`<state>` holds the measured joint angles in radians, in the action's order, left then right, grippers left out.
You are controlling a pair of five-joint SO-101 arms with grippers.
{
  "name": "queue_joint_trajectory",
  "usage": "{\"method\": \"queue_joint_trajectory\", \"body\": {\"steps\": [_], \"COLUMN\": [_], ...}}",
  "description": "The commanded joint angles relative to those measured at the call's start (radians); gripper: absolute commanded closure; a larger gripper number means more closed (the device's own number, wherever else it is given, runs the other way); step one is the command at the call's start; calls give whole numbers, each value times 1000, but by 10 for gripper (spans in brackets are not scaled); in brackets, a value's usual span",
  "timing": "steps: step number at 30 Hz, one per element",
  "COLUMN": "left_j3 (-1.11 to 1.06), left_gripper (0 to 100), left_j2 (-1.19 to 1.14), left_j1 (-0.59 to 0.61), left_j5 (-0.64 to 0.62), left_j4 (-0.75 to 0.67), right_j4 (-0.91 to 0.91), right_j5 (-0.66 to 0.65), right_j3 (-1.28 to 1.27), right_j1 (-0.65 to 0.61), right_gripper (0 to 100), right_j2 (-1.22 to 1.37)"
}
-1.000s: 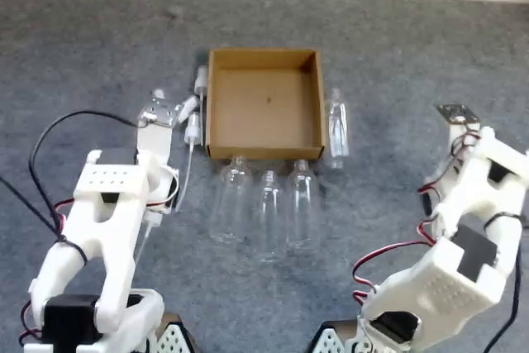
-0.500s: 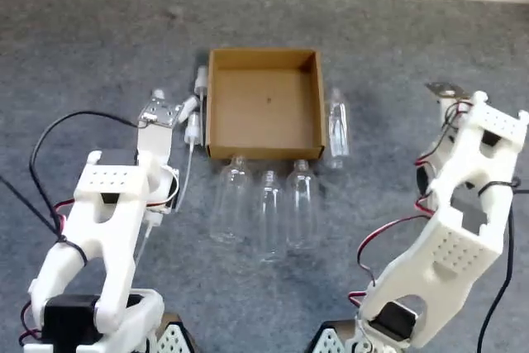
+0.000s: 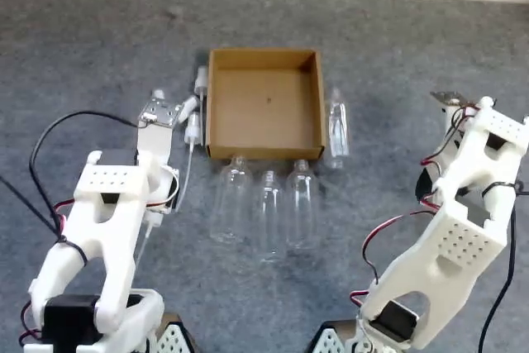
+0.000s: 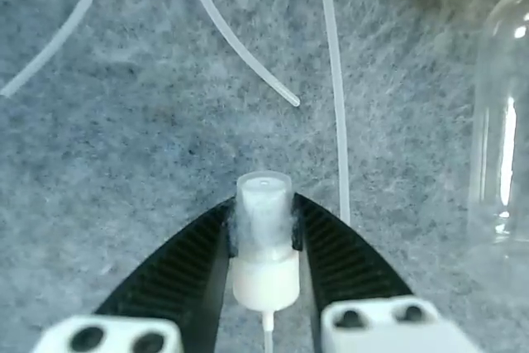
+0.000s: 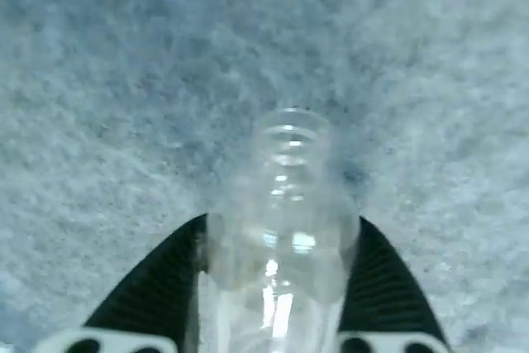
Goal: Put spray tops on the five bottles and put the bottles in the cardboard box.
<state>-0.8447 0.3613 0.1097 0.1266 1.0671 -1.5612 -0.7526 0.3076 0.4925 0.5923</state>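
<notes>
L hand (image 4: 264, 209) is closed tight on a spray top (image 4: 265, 245). Cap end points away from the wrist, thin dip tube trails back toward it. R hand (image 5: 281, 226) is clamped round the shoulder of a clear bottle (image 5: 286, 163), open neck pointing away from the wrist, long axis in line w/ the hand.

From above, L hand (image 3: 157, 113) sits just left of the cardboard box (image 3: 208, 105). R hand (image 3: 450, 103) is well right of it, w/ box + one lying bottle (image 3: 336, 126) between them. Mating top to neck prob. needs both arms brought inward, and the tube end turned toward the neck.

Three more bottles (image 3: 269, 212) lie side by side just in front of the box, necks toward it; spare spray tops (image 3: 193, 126) sit by its left wall. Grey surface (image 3: 388, 31) right of and behind the box offers room.
</notes>
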Motion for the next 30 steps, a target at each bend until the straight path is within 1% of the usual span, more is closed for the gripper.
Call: {"method": "queue_joint_trajectory", "body": {"steps": [1,4,8,10,13,15,18,23,25,27,30], "left_j3": [4,7,25,48,85,119,202,420,521,604,684], "left_gripper": [992,992,996,996,996,994,994,996,996,996,996], "left_j2": [36,36,47,88,206,308,456,611,619,619,619], "left_j1": [-12,-12,-12,-12,-13,-18,-18,-18,-18,-18,-19], "left_j5": [-11,-11,-12,-12,-41,-61,-63,-68,-115,-167,-292], "left_j4": [-14,-14,-8,-6,12,57,117,140,140,138,137], "right_j4": [-90,-145,-153,-151,-143,-107,12,302,374,450,602], "right_j5": [-8,3,75,91,143,187,276,400,474,531,557], "right_j3": [127,185,191,163,58,-51,-275,-740,-894,-980,-1047], "right_j1": [2,-5,-21,-54,-147,-229,-377,-730,-845,-935,-1056], "right_gripper": [968,976,976,976,980,991,993,993,994,994,994], "right_j2": [-51,-116,-268,-369,-541,-679,-914,-1262,-1342,-1397,-1465]}}
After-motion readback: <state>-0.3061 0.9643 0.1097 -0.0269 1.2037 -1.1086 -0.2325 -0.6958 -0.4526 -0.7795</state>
